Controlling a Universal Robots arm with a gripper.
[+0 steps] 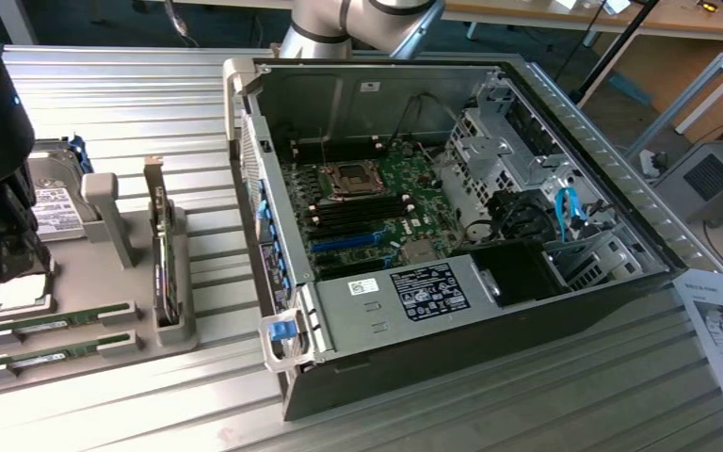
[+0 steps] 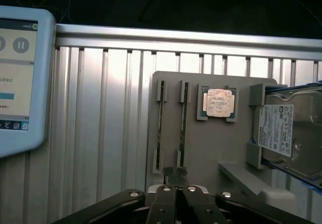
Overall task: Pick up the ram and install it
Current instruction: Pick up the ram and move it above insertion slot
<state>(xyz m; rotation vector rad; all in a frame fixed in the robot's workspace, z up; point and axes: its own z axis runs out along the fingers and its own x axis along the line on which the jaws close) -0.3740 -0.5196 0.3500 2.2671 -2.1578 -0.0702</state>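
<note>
Green ram [image 1: 54, 322] sticks lie untouched in the grey tray [image 1: 86, 282] at the exterior view's lower left, jaws pressed together and empty nearby, so pickup and installation remain undone.

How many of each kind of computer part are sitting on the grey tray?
Ram sticks: 2
Processor chip: 1
Hard drive: 1
Expansion card: 1
Total: 5
</note>
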